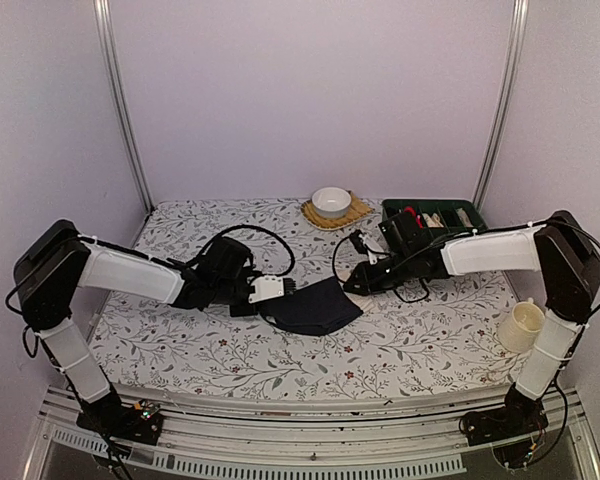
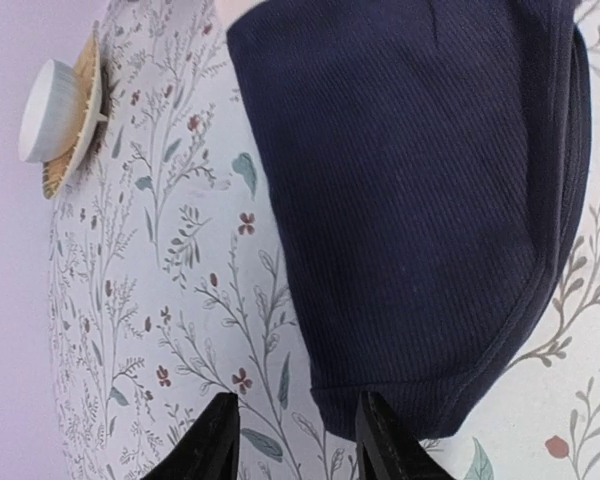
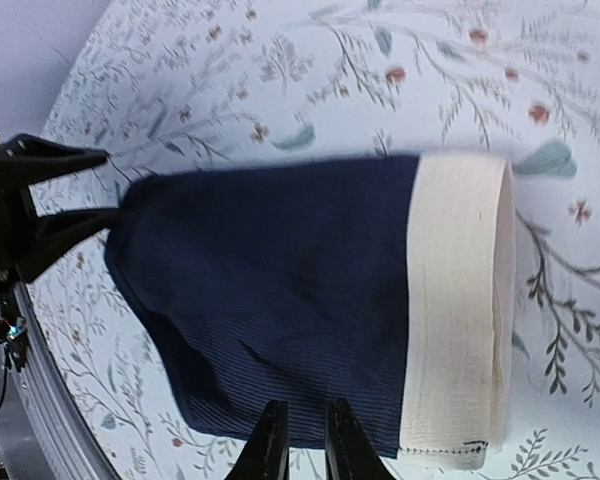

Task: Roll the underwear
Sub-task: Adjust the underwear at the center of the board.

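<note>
1. Fingers [image 2: 215, 445] of my left gripper [image 2: 295, 405] stand apart and clasp nothing. The bottom corner of the underwear [image 2: 420, 200] reaches just into the gap between them, close against one finger.
2. Seen from my right wrist, those same left jaws are spread on either side of that corner of the cloth.
3. On my right gripper [image 3: 307, 405] the two fingers sit close together, with only a thin slit between them. Their tips lie over the hem of the dark cloth, and I cannot tell whether they pinch the hem or only rest above it.
4. The underwear lies on the floral tablecloth [image 1: 210, 345] between my two grippers, near the middle of the table. It is navy ribbed fabric lying fairly flat. A cream waistband [image 3: 458, 310] runs across the end away from my left gripper.
5. Farther out, at the back of the table, a white bowl [image 1: 331, 199] sits on a woven mat [image 1: 358, 212].
6. Just to the right of the mat is a green tray [image 1: 480, 215], and I cannot make out its contents.
7. A cream cup [image 1: 520, 325] stands at the table's right edge, beside my right arm.
</note>
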Robot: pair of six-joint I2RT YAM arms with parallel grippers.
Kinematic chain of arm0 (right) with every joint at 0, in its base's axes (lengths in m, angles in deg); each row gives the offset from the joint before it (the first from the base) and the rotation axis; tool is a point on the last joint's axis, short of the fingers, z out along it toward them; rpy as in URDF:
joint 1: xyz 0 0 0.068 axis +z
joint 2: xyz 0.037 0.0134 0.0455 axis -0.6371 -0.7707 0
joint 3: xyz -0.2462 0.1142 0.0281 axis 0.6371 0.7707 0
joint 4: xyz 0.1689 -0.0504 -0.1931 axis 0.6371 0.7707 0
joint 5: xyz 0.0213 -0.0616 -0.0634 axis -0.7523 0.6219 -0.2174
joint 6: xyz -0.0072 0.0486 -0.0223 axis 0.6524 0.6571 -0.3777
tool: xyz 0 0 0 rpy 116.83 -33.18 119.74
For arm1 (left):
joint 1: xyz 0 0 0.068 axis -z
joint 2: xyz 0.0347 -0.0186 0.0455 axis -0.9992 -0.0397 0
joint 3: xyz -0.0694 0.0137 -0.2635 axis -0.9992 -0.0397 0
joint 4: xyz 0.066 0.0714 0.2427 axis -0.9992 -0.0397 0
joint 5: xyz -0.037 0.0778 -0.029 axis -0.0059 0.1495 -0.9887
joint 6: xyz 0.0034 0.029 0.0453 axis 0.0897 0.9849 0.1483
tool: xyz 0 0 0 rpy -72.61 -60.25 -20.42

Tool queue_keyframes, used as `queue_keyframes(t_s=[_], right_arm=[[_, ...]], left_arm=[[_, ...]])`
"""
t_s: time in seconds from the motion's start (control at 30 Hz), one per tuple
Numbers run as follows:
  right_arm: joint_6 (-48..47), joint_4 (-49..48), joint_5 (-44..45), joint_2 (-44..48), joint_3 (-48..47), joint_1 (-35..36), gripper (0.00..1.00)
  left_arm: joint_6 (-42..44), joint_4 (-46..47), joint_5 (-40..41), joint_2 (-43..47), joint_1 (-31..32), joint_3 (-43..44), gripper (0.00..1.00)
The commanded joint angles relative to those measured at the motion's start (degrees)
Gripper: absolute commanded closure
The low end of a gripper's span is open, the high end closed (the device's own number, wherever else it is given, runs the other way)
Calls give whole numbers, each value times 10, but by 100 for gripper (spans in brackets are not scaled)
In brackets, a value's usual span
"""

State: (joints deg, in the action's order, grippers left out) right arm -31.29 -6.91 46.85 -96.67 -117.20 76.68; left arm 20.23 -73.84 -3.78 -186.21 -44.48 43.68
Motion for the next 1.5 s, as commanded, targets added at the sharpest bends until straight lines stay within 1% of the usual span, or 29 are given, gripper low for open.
queue_keyframes(t_s=[0.0, 0.03, 0.13, 0.2, 0.3, 0.43, 0.53, 0.7, 0.9, 1.0, 1.03, 1.1, 1.17, 1.23, 1.27, 1.33, 1.37, 1.47], right_arm=[[-16, 26, 28, 31, -71, 1, 84], [-16, 30, 30, 21, -85, 1, 83], [-21, 45, 31, -28, -141, 1, 83], [-21, 41, 41, -59, -172, 0, 83], [-16, 35, 50, -107, -204, -7, 83], [-4, 35, 52, -158, -219, -15, 85], [9, 22, 62, -178, -200, -24, 85], [40, 10, 46, -211, -177, -54, 86], [47, 10, 17, -216, -171, -60, 87], [45, 11, 15, -196, -169, -60, 88], [41, 15, 21, -184, -169, -59, 88], [33, 24, 44, -155, -169, -54, 88], [20, 46, 79, -123, -172, -44, 88], [7, 59, 95, -92, -171, -34, 86], [1, 65, 102, -78, -170, -27, 85], [-5, 75, 117, -53, -161, -14, 83], [-10, 78, 124, -42, -155, -8, 82], [-12, 68, 126, -9, -119, 3, 82]], left_arm=[[-23, -24, -27, 32, 4, 29, 58], [-28, -24, -28, 31, 4, 34, 59], [-33, -24, -25, 13, 6, 47, 68], [-34, -21, -10, -8, 8, 54, 76], [-29, -12, 17, -34, 11, 52, 83], [-25, -1, 21, -50, 14, 27, 86], [-18, 5, 15, -52, 20, 2, 87], [-8, 16, 33, -66, 34, -23, 88], [5, 27, 58, -76, 50, -41, 88], [-2, 30, 63, -63, 50, -35, 87], [-6, 31, 69, -56, 49, -29, 85], [-17, 22, 76, -42, 49, -9, 74], [-27, 9, 78, -26, 50, 15, 61], [-37, -5, 72, -10, 51, 36, 51], [-40, -12, 66, -2, 50, 44, 48], [-46, -24, 51, 8, 52, 55, 48], [-48, -27, 45, 11, 53, 55, 50], [-49, -28, 40, 15, 63, 41, 62]])
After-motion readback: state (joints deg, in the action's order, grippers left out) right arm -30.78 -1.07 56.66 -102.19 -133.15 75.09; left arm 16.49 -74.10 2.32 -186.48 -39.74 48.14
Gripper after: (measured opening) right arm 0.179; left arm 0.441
